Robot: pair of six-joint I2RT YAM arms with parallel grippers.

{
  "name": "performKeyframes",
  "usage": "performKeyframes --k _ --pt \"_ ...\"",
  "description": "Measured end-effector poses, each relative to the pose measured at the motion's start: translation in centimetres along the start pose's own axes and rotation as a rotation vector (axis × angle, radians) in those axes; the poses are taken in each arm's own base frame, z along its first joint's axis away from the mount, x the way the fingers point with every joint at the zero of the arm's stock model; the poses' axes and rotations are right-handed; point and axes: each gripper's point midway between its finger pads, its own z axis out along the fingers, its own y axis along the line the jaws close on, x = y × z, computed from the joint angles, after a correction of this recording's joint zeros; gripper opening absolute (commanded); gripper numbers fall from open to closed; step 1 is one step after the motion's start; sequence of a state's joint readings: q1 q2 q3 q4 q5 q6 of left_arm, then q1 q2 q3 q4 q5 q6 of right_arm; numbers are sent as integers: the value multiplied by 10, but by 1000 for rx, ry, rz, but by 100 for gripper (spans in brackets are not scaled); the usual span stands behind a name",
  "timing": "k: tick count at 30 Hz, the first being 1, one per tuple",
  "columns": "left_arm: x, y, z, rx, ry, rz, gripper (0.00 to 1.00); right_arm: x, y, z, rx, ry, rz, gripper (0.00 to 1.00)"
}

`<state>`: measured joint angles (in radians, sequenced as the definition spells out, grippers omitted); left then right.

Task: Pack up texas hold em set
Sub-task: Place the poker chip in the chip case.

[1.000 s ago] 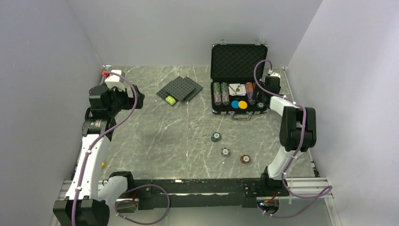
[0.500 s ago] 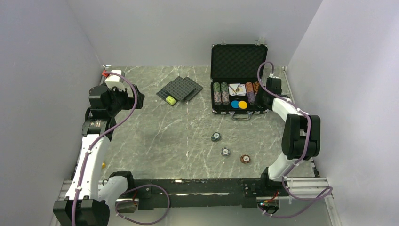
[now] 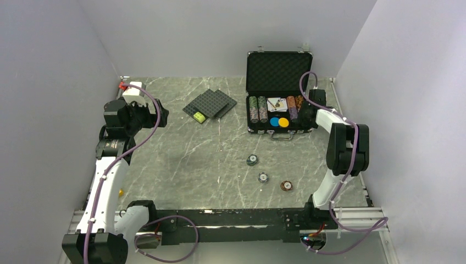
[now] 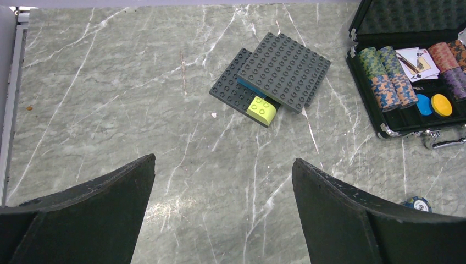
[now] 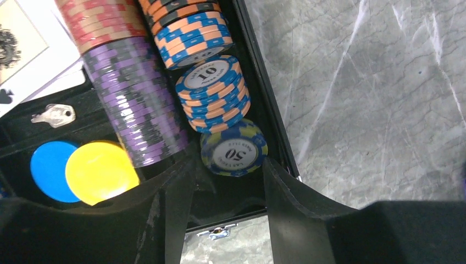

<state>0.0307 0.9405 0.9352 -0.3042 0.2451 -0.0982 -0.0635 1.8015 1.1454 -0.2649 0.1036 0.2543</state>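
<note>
The right gripper [image 5: 228, 168] hangs over the 3 o'clock end of the case [image 3: 280, 132], tips down in the last slot; its jaws stand part-way apart with the 50 chip [image 5: 233, 149] right at their tips, tilted against the foot of the orange stack [image 5: 213, 88]; whether the pads pinch that chip or merely flank it, I cannot tell. The left gripper [image 4: 223, 162] hovers far off at 9 o'clock over the table [image 3: 181, 165], spread wide and empty.

The case lies open at about 1 o'clock on the table, long axis 9 to 3, chip rows running 12 to 6. Three chips are not yet packed: the green chip [image 3: 252, 160], grey chip [image 3: 264, 177] and brown chip [image 3: 286, 186], flat in a line trailing from the middle toward 5 o'clock. From the right gripper they lie toward 7 o'clock, well apart from it; the right arm is plainly nearer, the brown chip closest to its base; the next fetch likely falls to it.
</note>
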Motion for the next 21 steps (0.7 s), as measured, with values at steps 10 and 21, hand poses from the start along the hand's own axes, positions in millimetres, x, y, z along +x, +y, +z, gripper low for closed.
performKeyframes --k 10,21 --pt "0 0 0 0 0 0 98 4 0 15 3 51 2 45" --pt "0 0 0 0 0 0 98 4 9 16 -44 28 10 25"
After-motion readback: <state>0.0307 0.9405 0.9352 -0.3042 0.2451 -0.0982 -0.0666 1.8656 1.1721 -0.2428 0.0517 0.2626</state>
